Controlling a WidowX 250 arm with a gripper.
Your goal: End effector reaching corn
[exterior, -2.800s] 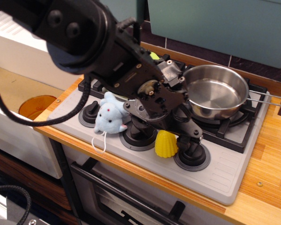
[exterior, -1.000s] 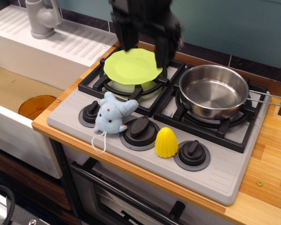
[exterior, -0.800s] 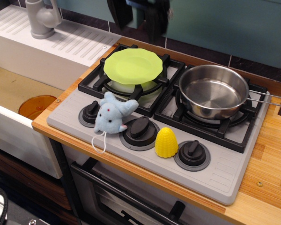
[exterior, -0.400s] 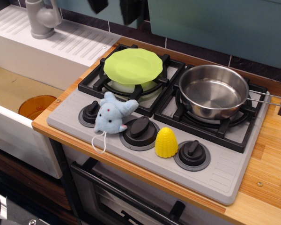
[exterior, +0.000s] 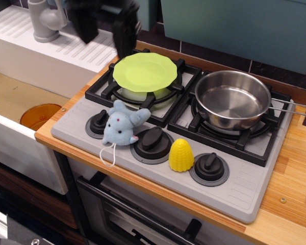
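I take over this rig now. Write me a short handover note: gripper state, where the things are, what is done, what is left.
Gripper: at the top left, above the back edge of the green plate, fingers apart, holding nothing.
Corn: upright on the stove's front panel, between two knobs, untouched.
Done: nothing visible yet.
Left: bring the gripper down and right, to the corn.

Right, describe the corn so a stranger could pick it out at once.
Start at the grey stove and follow its front row of black knobs. The corn stands upright between the middle knob and the right knob. It is the only bright yellow, ribbed dome there; the plush toy to its left is pale blue.
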